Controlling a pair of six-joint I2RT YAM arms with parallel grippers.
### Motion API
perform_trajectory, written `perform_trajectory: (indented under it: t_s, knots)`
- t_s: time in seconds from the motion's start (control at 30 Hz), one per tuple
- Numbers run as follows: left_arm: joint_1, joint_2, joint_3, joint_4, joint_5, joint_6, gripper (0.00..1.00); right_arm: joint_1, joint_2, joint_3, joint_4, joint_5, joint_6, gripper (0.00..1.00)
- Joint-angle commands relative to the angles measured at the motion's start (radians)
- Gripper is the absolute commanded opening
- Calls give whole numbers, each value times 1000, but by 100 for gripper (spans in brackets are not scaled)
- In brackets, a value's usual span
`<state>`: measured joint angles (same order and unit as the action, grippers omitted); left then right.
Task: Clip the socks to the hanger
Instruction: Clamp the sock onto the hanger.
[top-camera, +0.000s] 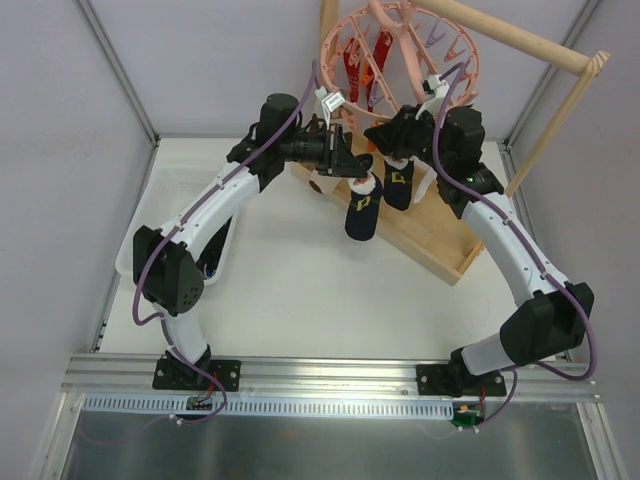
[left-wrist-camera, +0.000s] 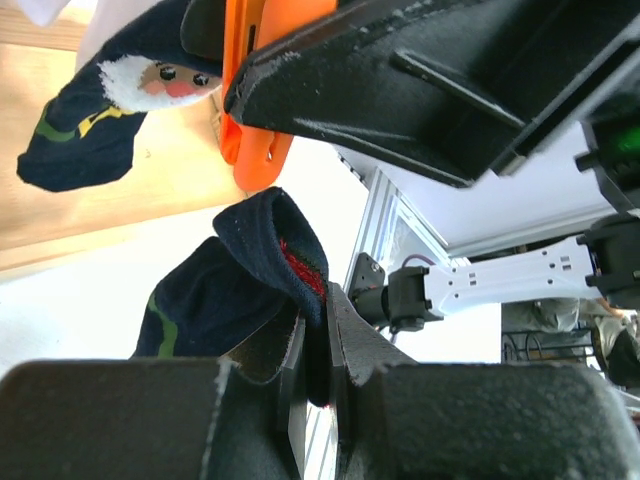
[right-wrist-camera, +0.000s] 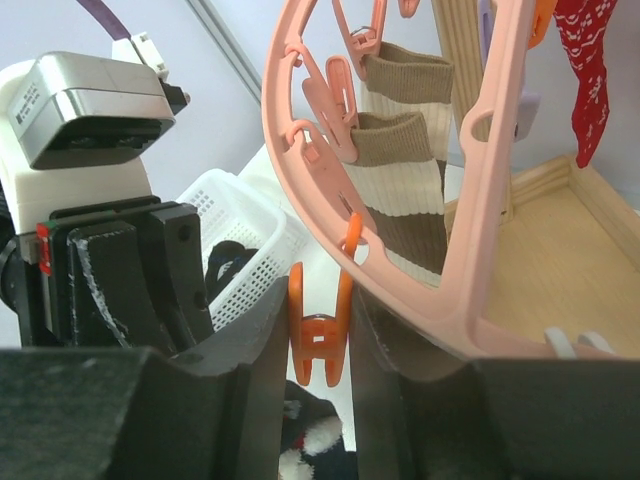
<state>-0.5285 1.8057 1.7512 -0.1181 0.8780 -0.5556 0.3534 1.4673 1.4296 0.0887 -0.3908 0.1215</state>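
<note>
The pink ring hanger (top-camera: 400, 50) hangs at the back, and its rim (right-wrist-camera: 290, 130) crosses the right wrist view. My left gripper (left-wrist-camera: 325, 310) is shut on the cuff of a dark navy sock (left-wrist-camera: 225, 290), which dangles below it (top-camera: 362, 215). Just above that cuff, my right gripper (right-wrist-camera: 320, 320) is shut on an orange clip (right-wrist-camera: 320, 340) that hangs from the ring; the same clip (left-wrist-camera: 255, 120) shows in the left wrist view. A second navy sock (top-camera: 397, 187) with a Santa face (left-wrist-camera: 90, 120) hangs beside them, its top hidden behind the right gripper (top-camera: 385, 140).
Brown-and-white striped socks (right-wrist-camera: 400, 190) and red socks (right-wrist-camera: 590, 70) hang from the ring. The pale wooden tray (top-camera: 440, 240) and rod (top-camera: 520, 40) of the stand lie under and behind it. A white mesh basket (right-wrist-camera: 245, 235) holding dark fabric sits at the left, beneath the left arm.
</note>
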Motion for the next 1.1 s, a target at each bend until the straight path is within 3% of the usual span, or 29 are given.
perform_trajectory:
  t_s: [0.0, 0.37, 0.57, 0.67, 1.07]
  knots:
    - [24, -46, 18, 11, 81, 45, 0, -10, -9, 5, 131, -121, -8, 1]
    - [33, -6, 54, 8, 93, 42, 0, -17, -1, 3, 172, -172, 26, 1]
    - [24, -34, 41, 1, -161, -3, 0, -16, 4, 55, -10, 79, 107, 1]
    - [13, -62, 13, -3, -276, -9, 0, -16, -5, 58, -56, 131, 144, 1]
    - [-59, -55, 19, -3, -459, -62, 0, 7, -9, 45, -70, 289, 254, 1]
